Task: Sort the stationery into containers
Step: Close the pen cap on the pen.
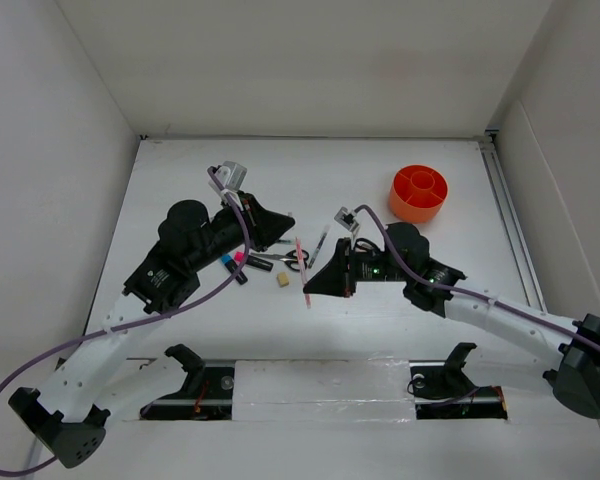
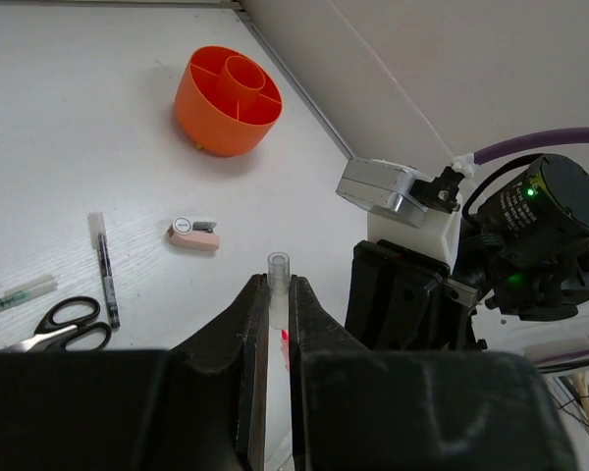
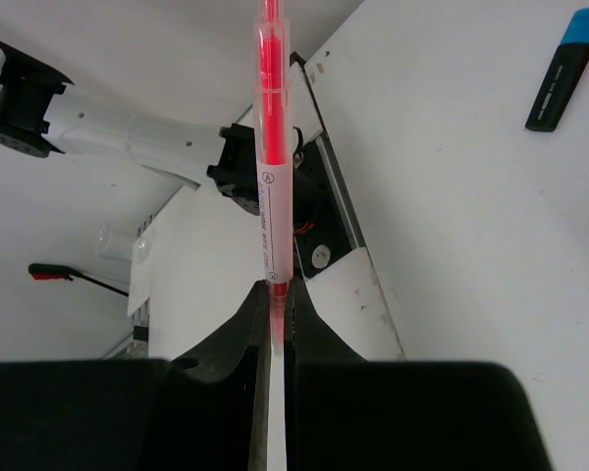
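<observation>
The pink pen (image 1: 302, 268) hangs above the table between both arms. My right gripper (image 1: 308, 288) (image 3: 277, 292) is shut on one end of it, and the pink barrel (image 3: 273, 157) rises out of the jaws. My left gripper (image 1: 289, 226) (image 2: 278, 287) is shut on the pen's clear cap (image 2: 278, 267). The orange pot (image 1: 418, 193) (image 2: 228, 100) stands at the back right, apart from both grippers. On the table lie scissors (image 1: 286, 257) (image 2: 64, 324), a dark pen (image 2: 105, 267), a green pen (image 2: 15, 294), the stapler (image 2: 194, 234), the eraser (image 1: 281, 281) and two markers (image 1: 233, 264) (image 3: 560, 74).
White walls close the table on the left, back and right. A rail (image 1: 510, 215) runs along the right edge. The arm mounts and a taped strip (image 1: 320, 385) lie at the near edge. The right arm's wrist (image 2: 530, 235) sits close beside my left gripper.
</observation>
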Robot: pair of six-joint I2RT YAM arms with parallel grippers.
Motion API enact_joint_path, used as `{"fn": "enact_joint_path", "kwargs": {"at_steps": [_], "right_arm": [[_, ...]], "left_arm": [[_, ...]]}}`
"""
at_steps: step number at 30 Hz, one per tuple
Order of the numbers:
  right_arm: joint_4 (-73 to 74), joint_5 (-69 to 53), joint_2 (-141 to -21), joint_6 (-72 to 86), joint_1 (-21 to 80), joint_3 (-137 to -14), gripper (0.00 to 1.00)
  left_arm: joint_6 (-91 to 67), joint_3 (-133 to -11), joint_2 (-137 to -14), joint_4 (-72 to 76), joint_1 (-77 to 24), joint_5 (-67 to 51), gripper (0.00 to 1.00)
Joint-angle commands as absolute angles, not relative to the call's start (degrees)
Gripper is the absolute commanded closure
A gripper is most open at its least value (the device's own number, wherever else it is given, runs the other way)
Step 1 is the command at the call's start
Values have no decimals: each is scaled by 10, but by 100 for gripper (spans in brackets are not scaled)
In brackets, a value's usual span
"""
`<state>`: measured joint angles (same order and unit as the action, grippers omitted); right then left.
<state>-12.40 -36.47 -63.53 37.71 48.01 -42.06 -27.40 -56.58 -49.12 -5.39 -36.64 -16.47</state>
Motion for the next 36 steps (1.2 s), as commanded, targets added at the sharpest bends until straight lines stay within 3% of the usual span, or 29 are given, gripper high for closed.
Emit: {"fn": "enact_joint_path", "kwargs": {"at_steps": [1, 31, 36], "right_arm": [[-170, -380, -636, 363, 476, -439, 100], [-180, -380, -664, 363, 476, -471, 100], [-193, -387, -658, 374, 476, -460, 100]], "left_arm": [[-264, -562, -487, -25, -367, -166, 100], [-264, -549, -487, -14, -367, -189, 100], [-269, -549, -480, -14, -367, -136, 100]]}}
